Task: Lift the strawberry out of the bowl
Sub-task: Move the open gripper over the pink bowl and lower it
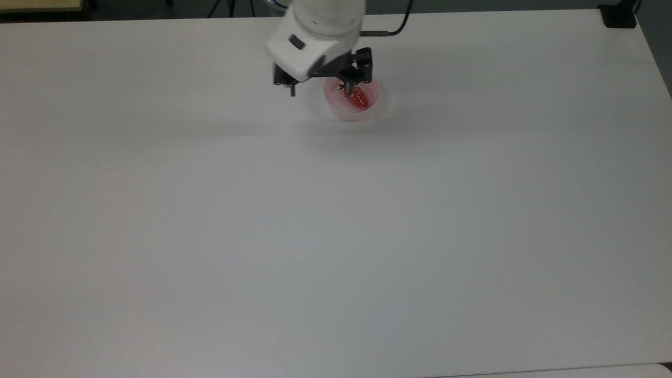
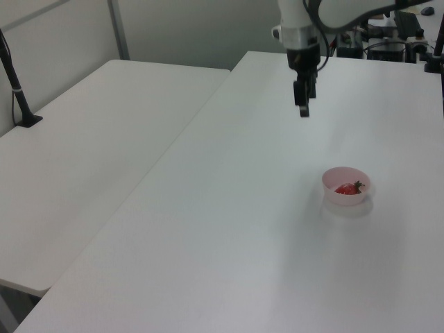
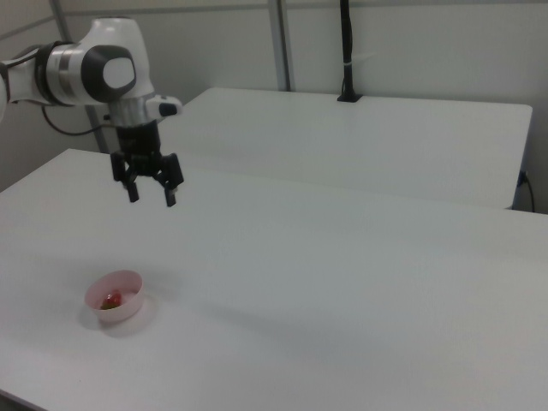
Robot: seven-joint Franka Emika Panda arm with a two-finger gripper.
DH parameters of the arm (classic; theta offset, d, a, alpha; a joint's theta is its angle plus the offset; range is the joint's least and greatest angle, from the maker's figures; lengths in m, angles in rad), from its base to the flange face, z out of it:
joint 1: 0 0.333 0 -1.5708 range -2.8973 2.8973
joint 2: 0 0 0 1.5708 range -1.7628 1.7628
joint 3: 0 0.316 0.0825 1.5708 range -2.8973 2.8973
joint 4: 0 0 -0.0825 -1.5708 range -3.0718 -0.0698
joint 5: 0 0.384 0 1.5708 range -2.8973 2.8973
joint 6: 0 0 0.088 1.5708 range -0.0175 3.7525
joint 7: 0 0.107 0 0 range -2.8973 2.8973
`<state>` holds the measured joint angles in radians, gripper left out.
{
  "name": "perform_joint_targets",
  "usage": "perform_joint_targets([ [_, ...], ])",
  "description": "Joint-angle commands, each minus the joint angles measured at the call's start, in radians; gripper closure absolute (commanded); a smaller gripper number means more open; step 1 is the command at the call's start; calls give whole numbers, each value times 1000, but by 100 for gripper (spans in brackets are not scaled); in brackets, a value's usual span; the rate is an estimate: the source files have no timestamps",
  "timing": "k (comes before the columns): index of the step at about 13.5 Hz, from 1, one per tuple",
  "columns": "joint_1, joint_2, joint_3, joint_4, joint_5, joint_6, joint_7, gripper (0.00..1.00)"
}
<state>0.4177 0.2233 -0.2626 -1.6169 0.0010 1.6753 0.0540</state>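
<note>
Right view: gripper (image 3: 151,199) open above bowl (image 3: 116,296)

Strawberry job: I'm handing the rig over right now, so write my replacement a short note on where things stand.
Gripper: fingers open, holding nothing, hanging well above the table, as the left and right views show.
Strawberry: lying in the bowl, untouched, leafy cap toward the top view's upper left.
Bowl: upright on the table, near the far edge in the top view.
Done: nothing grasped yet.
Left: line up over the bowl, descend, close on the strawberry and lift it out. The top view makes the gripper look almost over the bowl; the side views suggest it is high and probably offset.
</note>
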Motion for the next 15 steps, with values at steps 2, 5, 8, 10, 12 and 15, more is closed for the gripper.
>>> perform_joint_targets([
  [2,68,-73,-10,-173,59,-14,-6,0],
  [5,118,-85,-10,-251,60,17,-3,4],
  [8,153,-165,-10,-430,56,192,49,5],
  [10,174,-188,-12,-492,53,244,53,7],
  [12,174,-177,-12,-503,53,262,53,12],
  [15,174,-179,-10,-569,53,340,53,17],
])
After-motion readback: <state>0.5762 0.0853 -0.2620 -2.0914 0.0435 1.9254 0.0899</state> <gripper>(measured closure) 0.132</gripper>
